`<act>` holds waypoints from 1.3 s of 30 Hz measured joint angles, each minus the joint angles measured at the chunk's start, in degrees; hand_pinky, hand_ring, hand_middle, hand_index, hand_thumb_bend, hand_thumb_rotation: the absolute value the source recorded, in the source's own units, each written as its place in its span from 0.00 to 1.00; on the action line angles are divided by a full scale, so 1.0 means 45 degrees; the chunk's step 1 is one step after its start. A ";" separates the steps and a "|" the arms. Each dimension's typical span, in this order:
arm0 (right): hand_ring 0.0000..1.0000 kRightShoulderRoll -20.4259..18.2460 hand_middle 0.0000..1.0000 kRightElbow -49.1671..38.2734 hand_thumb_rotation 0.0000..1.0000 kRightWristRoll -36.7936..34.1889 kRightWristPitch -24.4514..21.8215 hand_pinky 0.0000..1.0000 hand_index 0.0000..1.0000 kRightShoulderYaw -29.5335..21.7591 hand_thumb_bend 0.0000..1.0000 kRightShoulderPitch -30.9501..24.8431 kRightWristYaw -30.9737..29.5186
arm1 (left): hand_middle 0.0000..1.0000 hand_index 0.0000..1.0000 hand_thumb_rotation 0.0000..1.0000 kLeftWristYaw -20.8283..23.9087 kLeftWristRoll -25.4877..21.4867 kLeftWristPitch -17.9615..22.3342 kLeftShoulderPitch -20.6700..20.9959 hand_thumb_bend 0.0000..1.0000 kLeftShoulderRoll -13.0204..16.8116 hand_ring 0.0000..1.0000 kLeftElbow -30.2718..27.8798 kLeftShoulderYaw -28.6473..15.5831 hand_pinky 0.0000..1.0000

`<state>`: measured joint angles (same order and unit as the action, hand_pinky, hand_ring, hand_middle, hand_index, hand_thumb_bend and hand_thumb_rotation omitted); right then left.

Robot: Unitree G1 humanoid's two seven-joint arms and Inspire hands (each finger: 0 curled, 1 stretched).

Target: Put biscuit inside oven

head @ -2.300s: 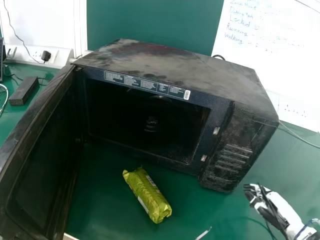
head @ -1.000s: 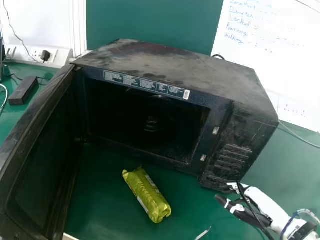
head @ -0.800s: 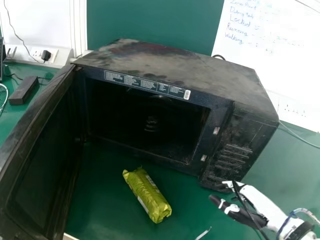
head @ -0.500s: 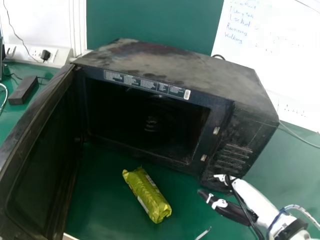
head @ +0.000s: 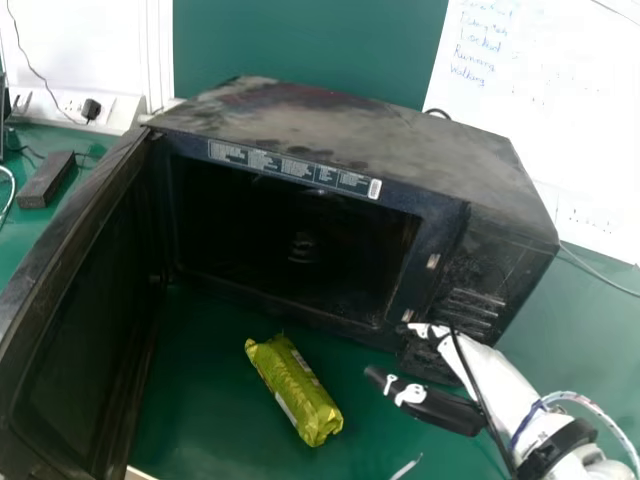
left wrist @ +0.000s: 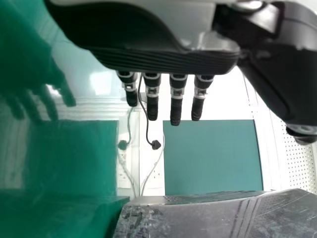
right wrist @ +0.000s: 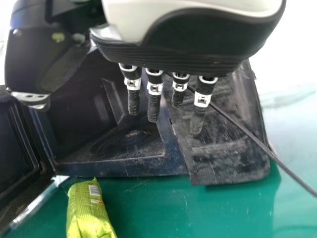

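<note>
The green biscuit packet [head: 293, 390] lies on the green table in front of the black oven [head: 350, 130], whose door [head: 85, 320] is swung wide at the left. To the packet's right, by the oven's lower right corner, is my right hand [head: 435, 405], apart from the packet, thumb and fingers spread. In the right wrist view the right hand [right wrist: 154, 101] has straight fingers, with the packet [right wrist: 88, 210] and the oven front [right wrist: 218, 148] beyond. My left hand [left wrist: 151, 99] has straight fingers in the left wrist view, over the table near the oven [left wrist: 183, 218].
A black adapter box [head: 46, 180] and cables lie at the table's far left, near a socket strip [head: 115, 112] with a plug. A whiteboard [head: 560, 90] with writing stands behind the oven. A thin dark cable [right wrist: 247, 131] runs past the right hand.
My right hand has moved left from the table's right side, closer to the packet and along the oven's lower right corner. The packet and the oven door have stayed in place.
</note>
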<state>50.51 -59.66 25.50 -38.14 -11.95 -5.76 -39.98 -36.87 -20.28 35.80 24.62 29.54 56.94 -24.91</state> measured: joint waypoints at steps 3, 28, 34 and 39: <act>0.90 -0.0252 0.94 -0.0003 0.61 0.0773 -0.0016 0.81 0.96 0.0658 0.88 0.0556 -0.0289 | 0.93 0.94 1.00 0.0012 0.0002 0.0001 0.0000 0.52 0.0009 0.93 0.0003 0.0000 0.94; 0.88 -0.3040 0.91 0.0197 0.69 0.7858 0.0462 0.81 0.92 0.5620 0.98 0.4020 -0.4377 | 0.93 0.94 1.00 -0.0216 -0.0016 0.0028 0.0053 0.50 0.0029 0.92 0.0033 -0.0043 0.92; 0.88 -0.4567 0.91 0.0422 0.65 0.9535 0.1469 0.81 0.92 0.5986 0.98 0.4025 -0.5257 | 0.92 0.93 1.00 -0.0152 -0.0003 0.0093 0.0063 0.50 0.0029 0.92 0.0034 -0.0043 0.92; 0.89 -0.5754 0.92 0.0632 0.66 1.0922 0.2593 0.82 0.94 0.6143 1.00 0.4021 -0.5984 | 0.92 0.93 1.00 -0.0194 -0.0008 0.0124 0.0074 0.49 0.0029 0.92 0.0042 -0.0044 0.92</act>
<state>24.62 -56.82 74.65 -26.47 15.69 12.34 -66.91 -37.74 -20.32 36.36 24.95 29.67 57.13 -25.10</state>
